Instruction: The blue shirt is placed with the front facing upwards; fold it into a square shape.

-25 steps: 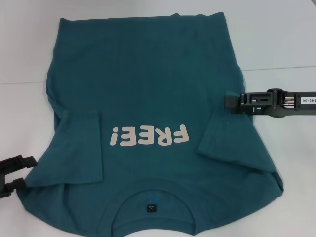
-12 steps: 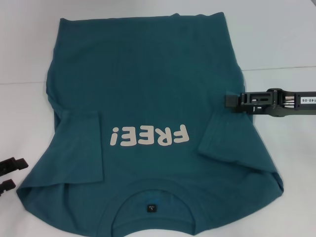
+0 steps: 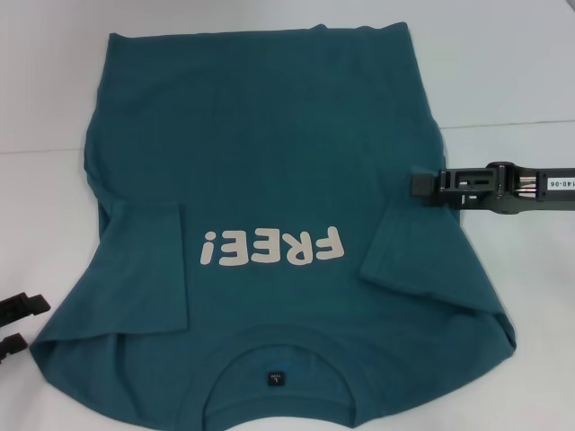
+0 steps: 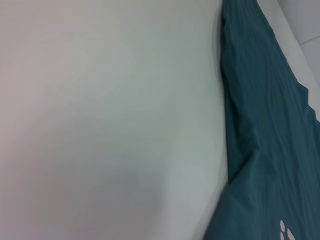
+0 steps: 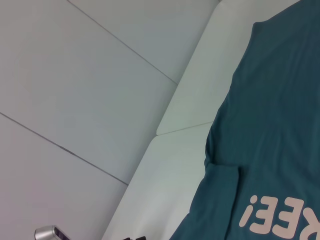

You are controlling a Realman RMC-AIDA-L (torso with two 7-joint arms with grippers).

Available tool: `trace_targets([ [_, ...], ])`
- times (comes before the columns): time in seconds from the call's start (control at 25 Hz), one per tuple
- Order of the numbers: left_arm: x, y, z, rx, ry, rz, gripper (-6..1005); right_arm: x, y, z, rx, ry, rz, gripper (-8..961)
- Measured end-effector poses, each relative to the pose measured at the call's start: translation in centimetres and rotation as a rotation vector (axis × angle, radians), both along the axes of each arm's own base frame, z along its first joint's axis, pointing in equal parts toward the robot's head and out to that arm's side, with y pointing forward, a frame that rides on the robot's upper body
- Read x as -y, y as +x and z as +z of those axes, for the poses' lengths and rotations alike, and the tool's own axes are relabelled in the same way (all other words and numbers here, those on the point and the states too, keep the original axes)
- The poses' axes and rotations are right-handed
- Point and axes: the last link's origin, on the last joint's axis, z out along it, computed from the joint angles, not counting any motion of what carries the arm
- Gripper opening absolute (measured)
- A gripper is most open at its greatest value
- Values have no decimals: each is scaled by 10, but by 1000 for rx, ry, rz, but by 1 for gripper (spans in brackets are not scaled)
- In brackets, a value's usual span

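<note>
On the white counter (image 3: pixel 503 72) the teal-blue cotton T-shirt (image 3: pixel 269 162) lies front up, both sleeves folded inward. Right end effector (image 3: pixel 415 184) hovers at its right edge; left end effector (image 3: pixel 22 321), fingers apart, sits beside the shoulder. Recommendation: grip hem corners evenly and fold toward the collar.

From the head we look steeply down on the counter (image 3: pixel 503 72). Our left wrist camera sits close over the blue shirt (image 4: pixel 270 150) edge; the right wrist looks obliquely across it, sharing the lettering.
</note>
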Motion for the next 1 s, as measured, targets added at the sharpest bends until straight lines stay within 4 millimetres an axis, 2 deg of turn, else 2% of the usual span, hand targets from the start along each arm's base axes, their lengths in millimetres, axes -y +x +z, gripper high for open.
trace_targets([
  [0.44,0,3,-5,-1,-28,-14,814,0,0,0,1,2,1,632],
  [1.0,3,19,-11,61,-87,-84,814,0,0,0,1,2,1,631],
])
